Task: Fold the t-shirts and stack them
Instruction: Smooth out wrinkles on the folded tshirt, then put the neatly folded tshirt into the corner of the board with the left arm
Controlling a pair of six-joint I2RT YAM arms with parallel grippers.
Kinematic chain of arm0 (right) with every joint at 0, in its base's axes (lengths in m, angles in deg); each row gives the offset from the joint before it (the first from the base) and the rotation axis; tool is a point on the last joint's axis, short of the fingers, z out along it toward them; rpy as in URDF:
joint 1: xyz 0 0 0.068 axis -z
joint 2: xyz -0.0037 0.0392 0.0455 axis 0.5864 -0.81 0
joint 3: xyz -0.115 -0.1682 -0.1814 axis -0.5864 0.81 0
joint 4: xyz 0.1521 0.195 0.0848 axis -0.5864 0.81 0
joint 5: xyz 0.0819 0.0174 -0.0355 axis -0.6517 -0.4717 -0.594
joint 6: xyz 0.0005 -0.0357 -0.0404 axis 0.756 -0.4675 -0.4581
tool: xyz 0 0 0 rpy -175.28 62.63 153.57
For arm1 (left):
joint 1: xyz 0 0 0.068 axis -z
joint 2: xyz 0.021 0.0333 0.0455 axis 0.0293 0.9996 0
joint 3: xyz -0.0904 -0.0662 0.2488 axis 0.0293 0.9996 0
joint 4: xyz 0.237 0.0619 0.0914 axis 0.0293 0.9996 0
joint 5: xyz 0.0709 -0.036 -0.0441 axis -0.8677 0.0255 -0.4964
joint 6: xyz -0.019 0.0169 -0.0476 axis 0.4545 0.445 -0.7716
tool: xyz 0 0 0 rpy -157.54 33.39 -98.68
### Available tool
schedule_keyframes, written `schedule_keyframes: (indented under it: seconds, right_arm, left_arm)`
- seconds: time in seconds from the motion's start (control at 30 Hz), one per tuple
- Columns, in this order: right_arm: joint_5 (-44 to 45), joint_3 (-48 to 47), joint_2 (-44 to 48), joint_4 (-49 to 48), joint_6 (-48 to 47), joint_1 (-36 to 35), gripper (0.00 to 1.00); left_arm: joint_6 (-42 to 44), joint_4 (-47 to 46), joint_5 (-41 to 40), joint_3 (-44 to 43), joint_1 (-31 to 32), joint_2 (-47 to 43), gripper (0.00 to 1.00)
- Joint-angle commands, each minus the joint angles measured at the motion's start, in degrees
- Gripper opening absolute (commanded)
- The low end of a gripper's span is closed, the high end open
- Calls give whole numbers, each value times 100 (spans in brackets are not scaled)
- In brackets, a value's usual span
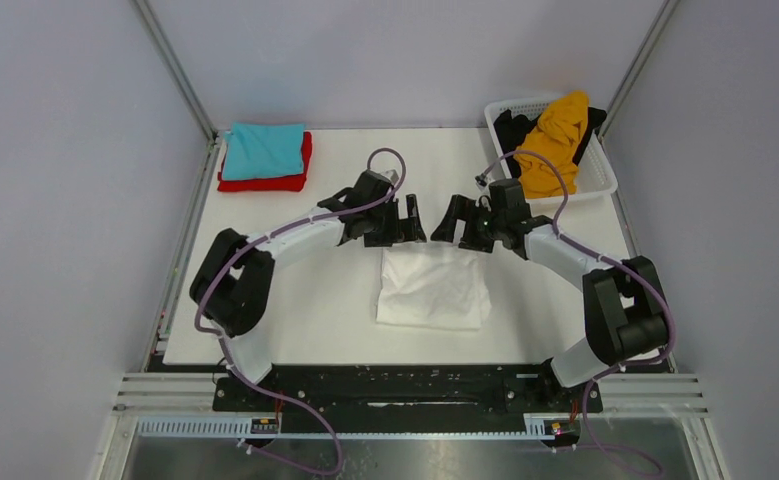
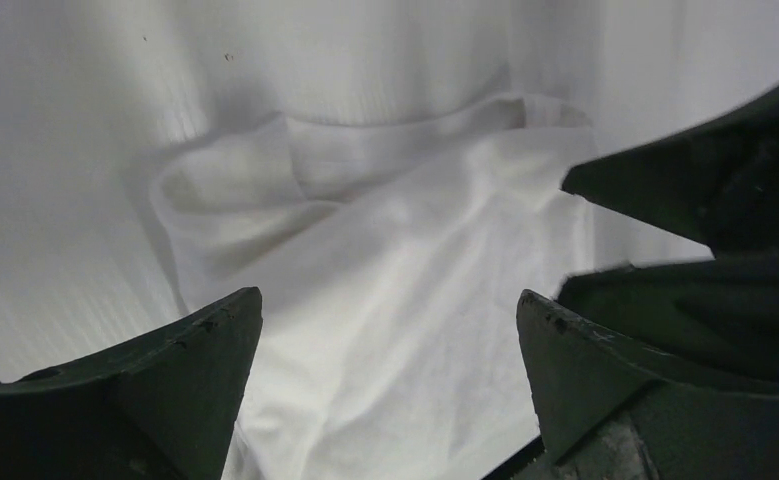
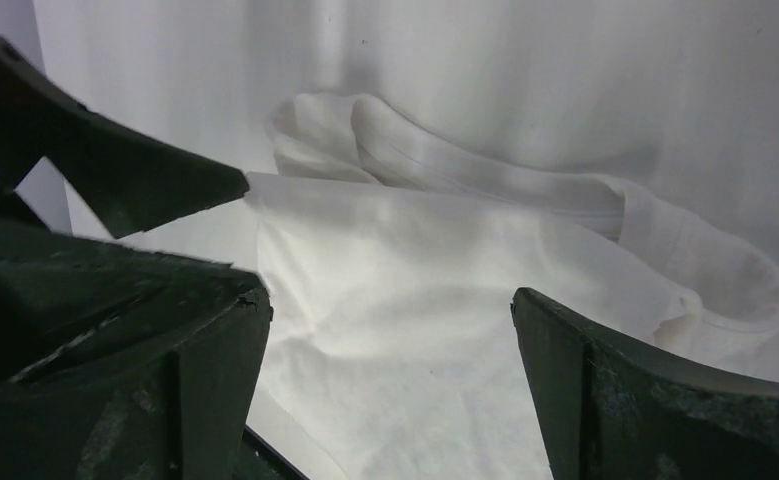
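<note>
The white t-shirt [image 1: 433,287] lies folded into a rough rectangle on the worktop [image 1: 305,300], just on the near side of both end effectors, with its far edge under their tips. The left end effector [image 1: 407,228] and the right end effector [image 1: 452,225] face each other, close together but apart, above that far edge. In the left wrist view the left end effector [image 2: 390,330] has its fingers spread wide, holding nothing, with the white cloth [image 2: 395,290] between and below them. The right end effector [image 3: 390,320] is likewise spread and empty over the shirt's folded hem [image 3: 485,180]. Well to the left end effector's far left, a teal t-shirt [image 1: 263,150] sits on a red t-shirt [image 1: 265,183]. Beyond the right end effector, an orange-yellow t-shirt [image 1: 555,135] and a black t-shirt [image 1: 511,128] lie in a white basket [image 1: 597,178].
</note>
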Motion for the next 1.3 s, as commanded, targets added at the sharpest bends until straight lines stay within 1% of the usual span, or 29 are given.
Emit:
schedule_keyframes:
  seconds: [0.0,0.33,0.43,0.53,0.6,0.7,0.8,0.87,0.93,1.03,1.13,1.27]
  right_arm:
    - [132,-149,-250,119,-95,106,100]
    - [63,125,-928,-44,-1,627,100]
    - [-124,192,-1099,-182,72,756,99]
    - [-285,121,-952,-145,20,761,99]
    - [-372,-73,-711,54,-181,767,100]
    - [-200,-620,-191,843,-548,765,99]
    - [120,-642,564,1107,-690,764,100]
    - [355,-446,1038,1189,-708,765,99]
    - [605,-106,1567,1213,-638,765,100]
    - [1108,554,2265,1190,-433,779,99]
    - [1622,1097,2936,1132,-381,774,99]
    - [1874,1459,3397,1125,-524,786,100]
  left_arm:
    - [266,126,580,-421,-81,740,99]
    - [141,36,509,-581,-220,1575,99]
    - [125,80,503,-579,-291,1650,99]
    - [157,236,472,-672,-307,1492,99]
    - [189,435,335,-832,-307,1255,99]
    - [227,724,-19,-1013,-309,686,99]
    - [203,835,-600,-742,-298,-149,99]
    - [200,935,-943,-471,-298,-512,99]
    - [194,1189,-1059,-284,-298,-657,99]
    - [194,1504,-1063,-69,-277,-631,99]
    - [120,1452,-1067,340,-174,-607,99]
    - [32,1323,-999,663,71,-415,99]
